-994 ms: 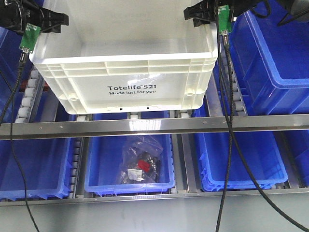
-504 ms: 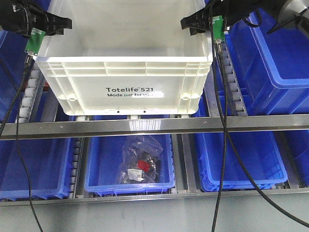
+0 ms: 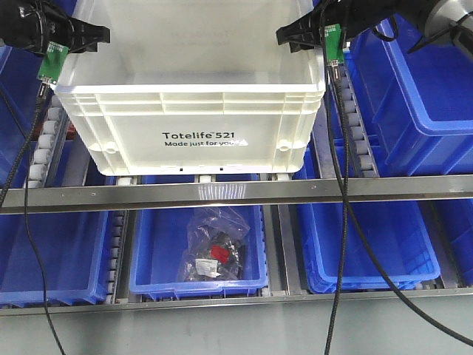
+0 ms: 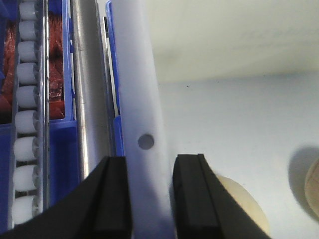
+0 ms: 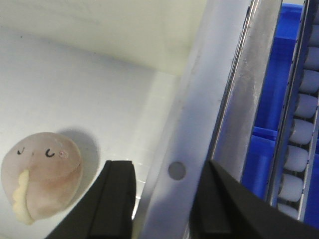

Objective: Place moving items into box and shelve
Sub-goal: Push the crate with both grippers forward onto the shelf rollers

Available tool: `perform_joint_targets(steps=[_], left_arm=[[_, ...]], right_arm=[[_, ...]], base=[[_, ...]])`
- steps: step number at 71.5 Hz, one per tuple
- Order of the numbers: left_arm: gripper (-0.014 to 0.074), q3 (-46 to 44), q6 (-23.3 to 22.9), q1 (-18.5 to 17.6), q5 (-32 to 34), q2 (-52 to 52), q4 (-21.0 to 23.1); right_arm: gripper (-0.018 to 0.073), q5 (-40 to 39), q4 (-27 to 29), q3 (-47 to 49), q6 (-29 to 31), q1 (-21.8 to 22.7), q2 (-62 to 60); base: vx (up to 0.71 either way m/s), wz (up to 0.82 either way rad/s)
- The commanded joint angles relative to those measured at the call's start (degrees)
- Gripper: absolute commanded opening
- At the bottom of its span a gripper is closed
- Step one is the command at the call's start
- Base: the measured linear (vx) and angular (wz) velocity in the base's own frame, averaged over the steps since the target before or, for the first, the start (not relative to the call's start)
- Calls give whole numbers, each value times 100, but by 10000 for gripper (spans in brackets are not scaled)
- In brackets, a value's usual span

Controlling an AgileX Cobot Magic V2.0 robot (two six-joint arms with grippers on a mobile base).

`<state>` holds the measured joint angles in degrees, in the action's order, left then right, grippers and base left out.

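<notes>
The white box (image 3: 199, 111), printed "Totelife 521", sits on the upper roller shelf. My left gripper (image 3: 92, 33) is at its left rim and my right gripper (image 3: 295, 33) at its right rim. In the left wrist view the left gripper (image 4: 149, 199) is partly open around the box rim (image 4: 142, 99), and a pale cream ball (image 4: 244, 211) lies on the box floor just inside. In the right wrist view the right gripper (image 5: 167, 204) straddles the rim (image 5: 194, 124) with a thin gap at the inner finger. The pink-brown ball with a yellow seam (image 5: 42, 181) lies inside.
Blue bins flank the box at the upper right (image 3: 421, 89). More blue bins fill the lower shelf, the middle one (image 3: 199, 251) holding a plastic bag of parts. A metal rail (image 3: 236, 192) runs across in front. White rollers (image 4: 25, 124) line the shelf tracks.
Since a second ago the box has settled level on the rollers, both grippers opening partway. Over the last half second nothing visibly moved.
</notes>
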<state>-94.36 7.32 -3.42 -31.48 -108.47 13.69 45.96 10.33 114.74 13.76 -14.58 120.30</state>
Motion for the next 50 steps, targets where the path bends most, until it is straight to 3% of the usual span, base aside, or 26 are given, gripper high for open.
perform_joint_targets(steps=[1, 9, 18, 50], left_arm=[[410, -206, 1, -210, 664, 270, 611], [519, -206, -12, -210, 664, 270, 617], [566, -206, -6, -210, 730, 270, 583], [568, -211, -19, -193, 972, 299, 148]], right_arm=[[424, -615, 801, 249, 253, -225, -410], [582, -657, 801, 249, 253, -225, -410], [665, -713, 740, 249, 253, -225, -410], [627, -838, 334, 249, 253, -225, -717]], base=[[0, 0], [0, 0], [0, 0], [0, 0]])
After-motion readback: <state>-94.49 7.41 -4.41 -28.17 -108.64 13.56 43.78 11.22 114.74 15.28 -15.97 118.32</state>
